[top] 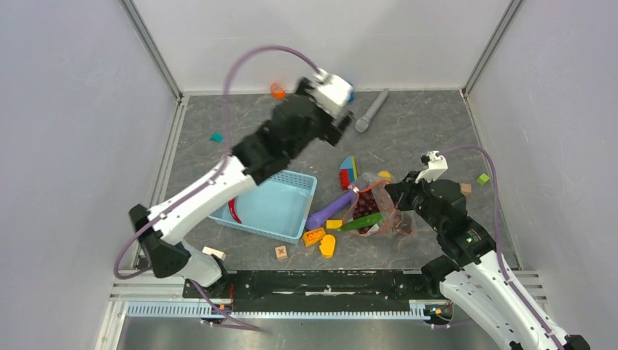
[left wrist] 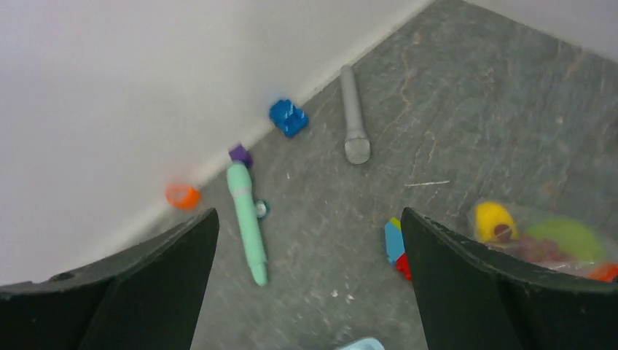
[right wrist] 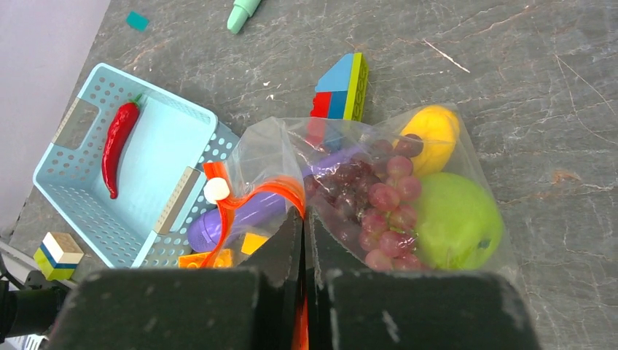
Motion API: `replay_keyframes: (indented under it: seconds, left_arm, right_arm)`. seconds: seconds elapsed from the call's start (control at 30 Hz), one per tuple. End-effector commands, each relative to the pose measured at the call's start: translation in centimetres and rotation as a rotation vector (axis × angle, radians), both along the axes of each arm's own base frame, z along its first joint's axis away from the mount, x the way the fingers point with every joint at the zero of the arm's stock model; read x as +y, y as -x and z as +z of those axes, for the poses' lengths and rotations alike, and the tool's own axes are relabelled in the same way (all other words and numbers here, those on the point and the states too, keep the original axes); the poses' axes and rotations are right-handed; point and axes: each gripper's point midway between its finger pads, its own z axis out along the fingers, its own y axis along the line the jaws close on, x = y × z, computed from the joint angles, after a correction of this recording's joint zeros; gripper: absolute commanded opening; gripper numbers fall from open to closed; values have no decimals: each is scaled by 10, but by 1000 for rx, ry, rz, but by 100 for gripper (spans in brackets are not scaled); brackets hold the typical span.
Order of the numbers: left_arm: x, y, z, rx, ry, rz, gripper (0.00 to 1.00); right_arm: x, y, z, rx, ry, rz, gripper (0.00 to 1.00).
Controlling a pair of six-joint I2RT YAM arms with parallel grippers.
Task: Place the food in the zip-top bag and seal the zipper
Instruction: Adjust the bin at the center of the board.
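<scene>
**Q:** What does the right gripper [right wrist: 304,222] hold?

**A:** Its two fingers are pressed together on the zipper [right wrist: 255,191], the orange-red strip along the mouth of the zip-top bag [right wrist: 266,149]; just beyond the fingertips the strip bows into an arch, with the white slider tab [right wrist: 216,189] at its left end.

**Q:** Where does the food lie?

**A:** Inside the clear bag, right of the fingers: a grape bunch [right wrist: 379,197] in the middle; a green apple [right wrist: 455,219] touching it on the right; a yellow piece [right wrist: 433,131] at the far side. The red chilli [right wrist: 116,142] lies apart, in the light-blue mesh basket [right wrist: 80,193] to the left. In the top view a green vegetable [top: 361,222] lies at the bag's near edge; whether it is inside cannot be told.

**Q:** What surrounds the bag?

**A:** A purple cylinder [right wrist: 218,226] beside the mouth, between bag and basket; stacked building blocks [right wrist: 342,84] just beyond the bag.

**Q:** And the left gripper [left wrist: 308,240]?

**A:** Raised over the far part of the table [left wrist: 474,95], fingers spread wide with nothing between them; beneath it lie a mint-green pen [left wrist: 248,219], a grey cylinder [left wrist: 353,117], a blue block [left wrist: 288,117] and an orange ring [left wrist: 182,195] along the wall.
</scene>
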Motion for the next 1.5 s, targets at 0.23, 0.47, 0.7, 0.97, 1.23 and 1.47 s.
replay_keyframes:
  seconds: [0.23, 0.47, 0.7, 0.97, 1.23, 1.47]
  left_arm:
    - [39, 92, -163, 989, 492, -25, 100]
    - [54, 129, -227, 1153, 544, 1, 93]
    - [26, 148, -233, 1188, 538, -148, 86]
    - [6, 149, -244, 1142, 407, -109, 81]
    - [13, 123, -232, 1026, 369, 22, 73]
    - [0, 132, -211, 920, 294, -63, 74]
  right_arm:
    - [2, -5, 25, -49, 27, 24, 0]
    - [4, -5, 20, -33, 35, 30, 0]
    - [5, -4, 20, -28, 21, 34, 0]
    - [7, -4, 24, -30, 8, 37, 0]
    - [9, -2, 24, -30, 1, 48, 0]
    - [9, -3, 33, -47, -2, 52, 0]
